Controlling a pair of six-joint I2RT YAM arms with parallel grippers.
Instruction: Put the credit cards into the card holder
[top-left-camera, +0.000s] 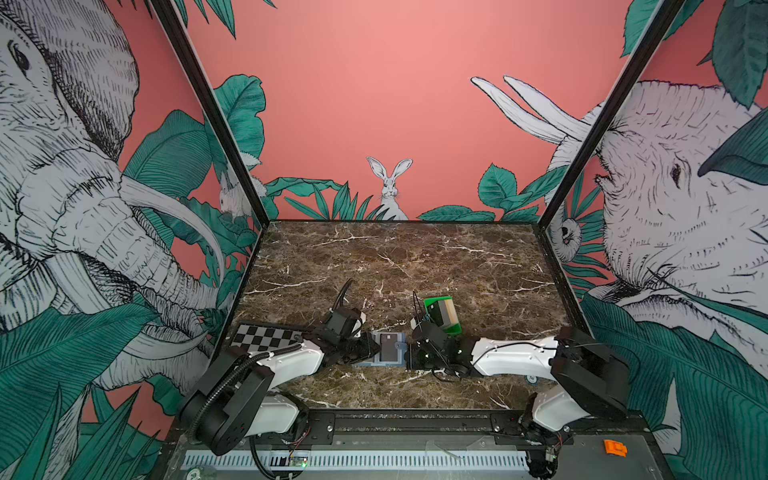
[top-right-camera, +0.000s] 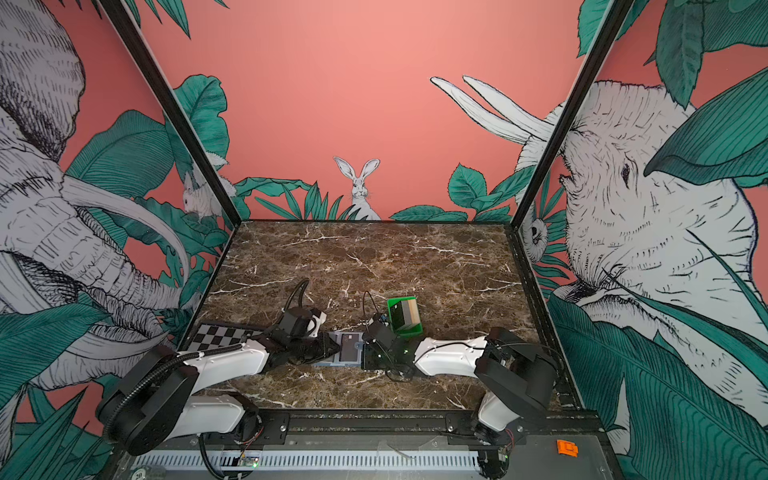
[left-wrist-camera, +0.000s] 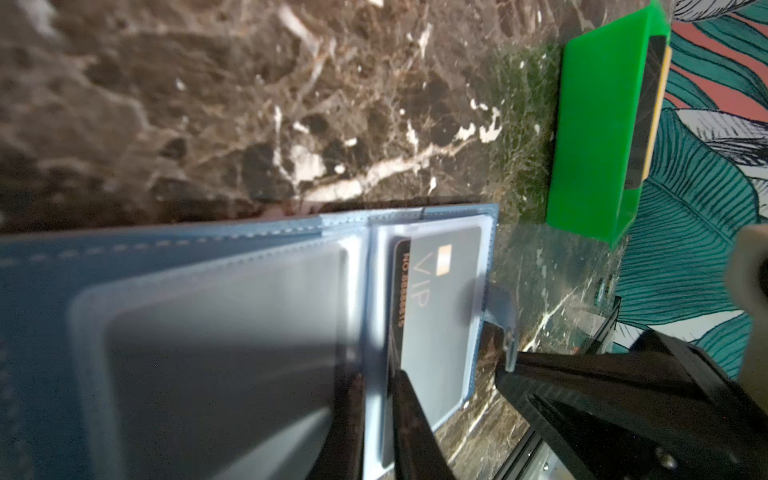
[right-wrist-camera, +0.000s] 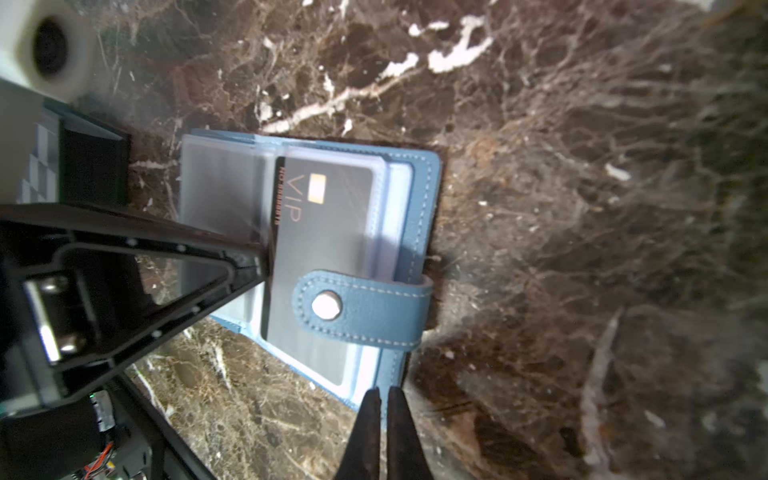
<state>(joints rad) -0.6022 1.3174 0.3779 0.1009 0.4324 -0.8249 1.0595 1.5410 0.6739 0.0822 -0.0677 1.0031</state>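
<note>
Lying open on the marble worktop (top-left-camera: 415, 266), the card holder (right-wrist-camera: 419, 187) sits between the two grippers with its clear sleeves facing up. Its snap tab (right-wrist-camera: 365, 307) is folded in across them.

The black VIP card (right-wrist-camera: 332, 216) is most of the way inside one sleeve of the card holder. Only a narrow strip along one long edge is bare, on the side toward the card holder's fold.

The left gripper (left-wrist-camera: 378, 374) meets the card holder at that bare strip. Its jaws are narrow, pinched on the card's edge together with a leaf of clear sleeve.

The right gripper (right-wrist-camera: 384, 390) grips the card holder's outer edge, near the tab. Its jaws are all but together, with the leather pinched between them.

A green tray (top-left-camera: 451, 330) stands beyond the card holder on the right gripper's side, apart from it. Inside it are a grey card and a tan card (top-left-camera: 442, 312).

A checkerboard plate (top-left-camera: 262, 336) lies well apart from the card holder on the left gripper's side, partly hidden by that arm.
</note>
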